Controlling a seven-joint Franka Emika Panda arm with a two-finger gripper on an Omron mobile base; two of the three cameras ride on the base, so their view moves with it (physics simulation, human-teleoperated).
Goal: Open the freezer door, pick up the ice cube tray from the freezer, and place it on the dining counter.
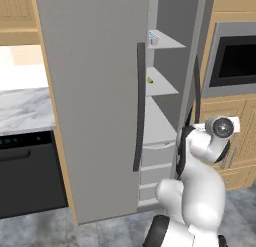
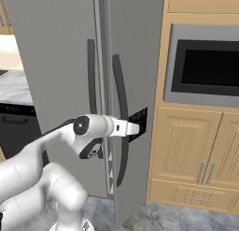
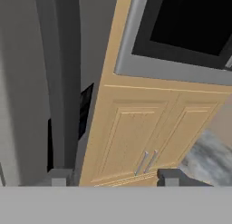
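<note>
The freezer door point(image 1: 192, 66) stood swung partly out, seen almost edge-on in the left base view, its dark bowed handle point(image 2: 122, 118) facing the oven side. Behind it the freezer point(image 1: 162, 91) lay open, with pale shelves above and stacked drawers point(image 1: 156, 171) below. A small pale object point(image 1: 154, 38) sat at the front left edge of the top shelf; whether that was the ice cube tray could not be told at that size. A tiny yellow-green item point(image 1: 149, 80) rested at the left edge of the shelf beneath. The wider grey door point(image 1: 92, 101) to the left remained shut-looking, its own handle point(image 1: 139, 106) just beside the opening. The gripper point(image 3: 112, 177) hung beside the freezer door's outer face near the handle, its fingers point(image 3: 170, 177) spread apart and holding nothing, pointing toward the wood cabinet doors point(image 3: 145, 132) under the black built-in oven point(image 2: 207, 66). The arm's wrist point(image 2: 93, 128) was level with the handle's lower half.
</note>
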